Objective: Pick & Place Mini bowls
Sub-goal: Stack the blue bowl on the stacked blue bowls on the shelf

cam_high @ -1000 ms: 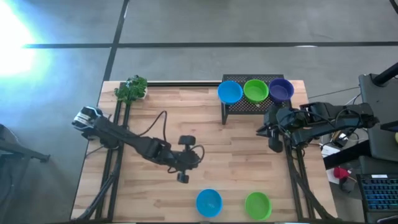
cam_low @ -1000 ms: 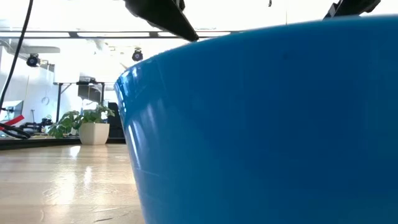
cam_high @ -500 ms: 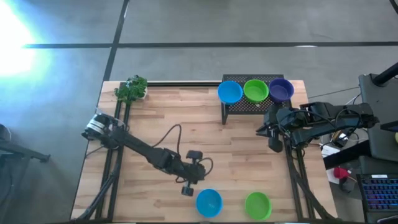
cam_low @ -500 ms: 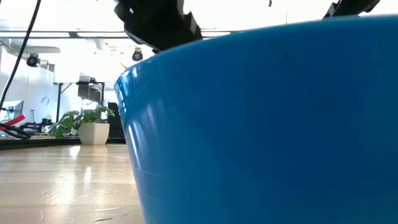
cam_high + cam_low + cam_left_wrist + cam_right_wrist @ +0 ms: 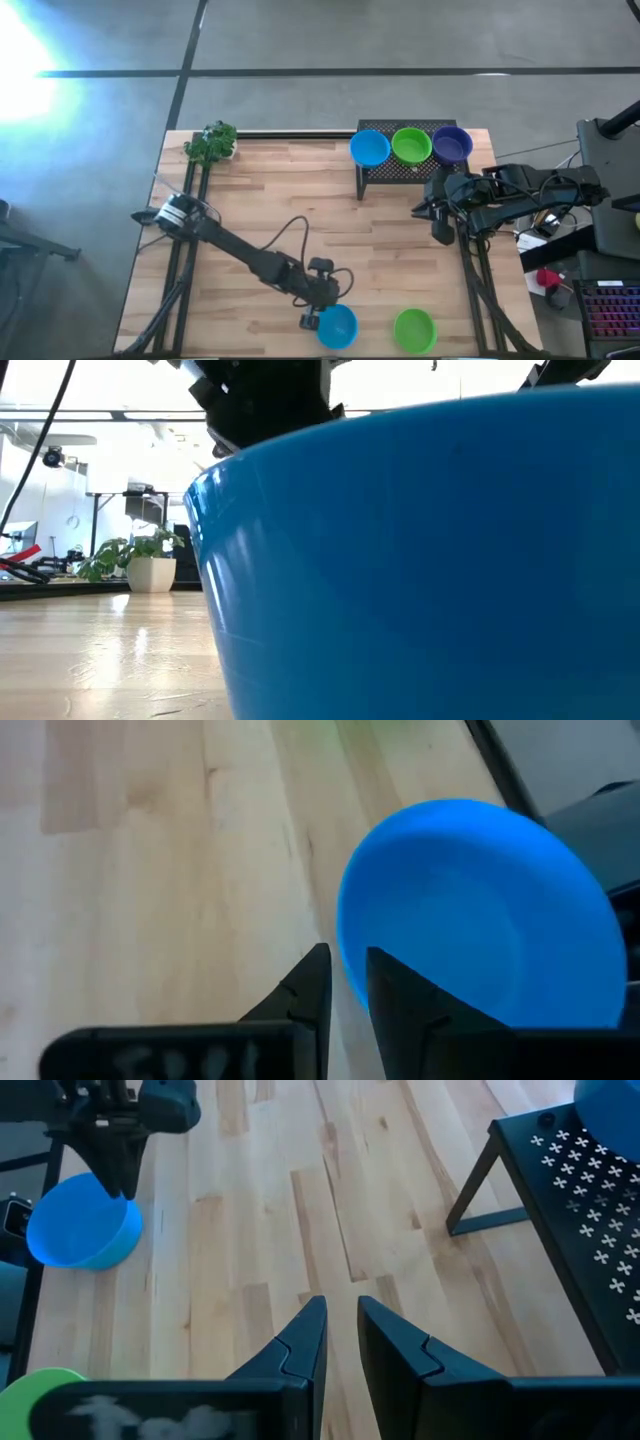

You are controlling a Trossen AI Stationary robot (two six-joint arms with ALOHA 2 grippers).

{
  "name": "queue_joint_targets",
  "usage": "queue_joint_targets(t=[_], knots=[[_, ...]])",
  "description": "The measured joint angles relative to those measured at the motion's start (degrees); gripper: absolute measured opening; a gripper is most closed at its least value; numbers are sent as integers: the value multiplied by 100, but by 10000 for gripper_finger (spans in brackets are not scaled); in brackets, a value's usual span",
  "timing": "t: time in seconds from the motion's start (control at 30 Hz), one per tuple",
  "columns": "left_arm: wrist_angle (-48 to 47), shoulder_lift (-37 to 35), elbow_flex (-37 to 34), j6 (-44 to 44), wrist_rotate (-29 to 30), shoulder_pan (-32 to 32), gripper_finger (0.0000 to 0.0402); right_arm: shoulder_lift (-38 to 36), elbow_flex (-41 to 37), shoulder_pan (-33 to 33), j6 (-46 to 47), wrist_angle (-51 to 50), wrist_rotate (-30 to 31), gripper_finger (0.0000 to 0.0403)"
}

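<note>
My left gripper (image 5: 311,320) hangs at the near table edge, fingers a narrow gap apart and straddling the left rim of the blue bowl (image 5: 337,326), which sits beside the green bowl (image 5: 414,329). My right gripper (image 5: 440,231) waits well apart, by the rack (image 5: 385,172).

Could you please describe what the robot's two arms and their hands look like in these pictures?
Both arms are dark, slim, jointed links. The left arm has a pale, silvery section near its base and a thin black cable looping loosely above it. The right arm looks bulkier, with cabling bunched at its base. Each ends in a two-fingered hand, left hand and right hand, with black, angular, wedge-shaped fingers tapering to narrow tips.
</note>
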State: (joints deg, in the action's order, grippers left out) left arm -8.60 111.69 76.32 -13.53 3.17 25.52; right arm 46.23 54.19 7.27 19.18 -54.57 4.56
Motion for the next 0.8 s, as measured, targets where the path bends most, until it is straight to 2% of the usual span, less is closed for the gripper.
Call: queue_joint_targets(t=[0.6,0.8], knots=[[-85,210,26,-318,-254,-7,59,-4,-10,0,-33,-3,0,56],[-109,301,17,-368,-567,-11,59,-4,-10,0,-33,-3,2,56]])
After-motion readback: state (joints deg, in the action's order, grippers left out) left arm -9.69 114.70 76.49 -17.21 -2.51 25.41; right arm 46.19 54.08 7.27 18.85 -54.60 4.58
